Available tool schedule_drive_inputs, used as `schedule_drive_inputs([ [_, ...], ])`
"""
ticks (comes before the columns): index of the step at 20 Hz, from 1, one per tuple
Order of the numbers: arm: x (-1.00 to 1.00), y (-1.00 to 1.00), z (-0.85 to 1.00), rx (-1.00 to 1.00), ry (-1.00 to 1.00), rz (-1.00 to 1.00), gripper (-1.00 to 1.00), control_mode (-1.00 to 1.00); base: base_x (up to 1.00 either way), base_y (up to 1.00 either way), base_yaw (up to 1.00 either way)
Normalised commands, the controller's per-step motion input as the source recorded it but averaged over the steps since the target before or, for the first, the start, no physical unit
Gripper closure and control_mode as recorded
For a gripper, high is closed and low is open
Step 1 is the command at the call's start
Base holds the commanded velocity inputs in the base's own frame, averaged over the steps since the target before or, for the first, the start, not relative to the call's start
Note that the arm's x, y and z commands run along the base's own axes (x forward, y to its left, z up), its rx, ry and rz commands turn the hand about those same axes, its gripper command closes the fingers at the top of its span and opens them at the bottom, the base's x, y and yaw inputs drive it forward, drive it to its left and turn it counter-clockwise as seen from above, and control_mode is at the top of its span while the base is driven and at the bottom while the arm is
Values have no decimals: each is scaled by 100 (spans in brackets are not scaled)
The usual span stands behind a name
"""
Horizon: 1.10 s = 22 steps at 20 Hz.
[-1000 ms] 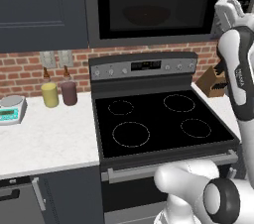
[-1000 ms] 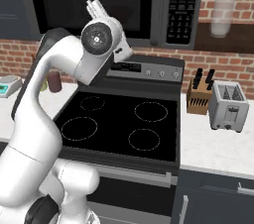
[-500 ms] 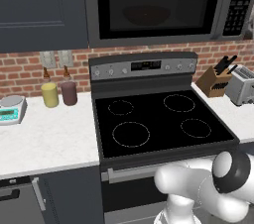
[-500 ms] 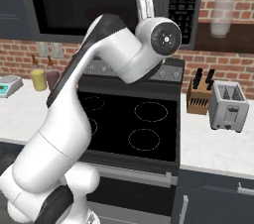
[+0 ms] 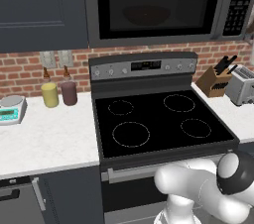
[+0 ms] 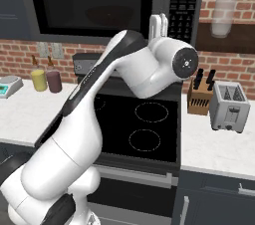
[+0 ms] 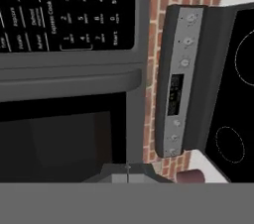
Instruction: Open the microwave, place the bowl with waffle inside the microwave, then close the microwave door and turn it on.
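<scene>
One step appears left: the start press. The bowl (image 5: 147, 15) sits inside the microwave (image 6: 99, 5) behind its closed door (image 5: 156, 2). The keypad (image 7: 69, 15) lies just right of the door, close ahead of the gripper (image 6: 159, 24), whose fingers are clenched together, empty.

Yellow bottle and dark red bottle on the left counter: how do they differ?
The yellow bottle stands left of the dark red bottle, nearer the kitchen scale. The yellow one is pale and bright; the dark red one is a deep maroon. The yellow one looks slightly wider. Both are squat, upright, with thin brown necks, side by side against the brick wall.
</scene>
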Motion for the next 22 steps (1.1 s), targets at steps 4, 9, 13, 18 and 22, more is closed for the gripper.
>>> schedule_drive_inputs([
  [4,24,-3,-3,14,-8,0,100,-100,0,0,0],
  [9,25,-7,0,7,-8,0,100,-100,0,0,0],
  [13,32,-14,0,1,-2,0,100,-100,0,0,0],
  [18,27,-23,0,0,-5,0,100,-100,0,0,0],
  [22,24,-35,0,0,-1,0,100,-100,0,0,0],
])
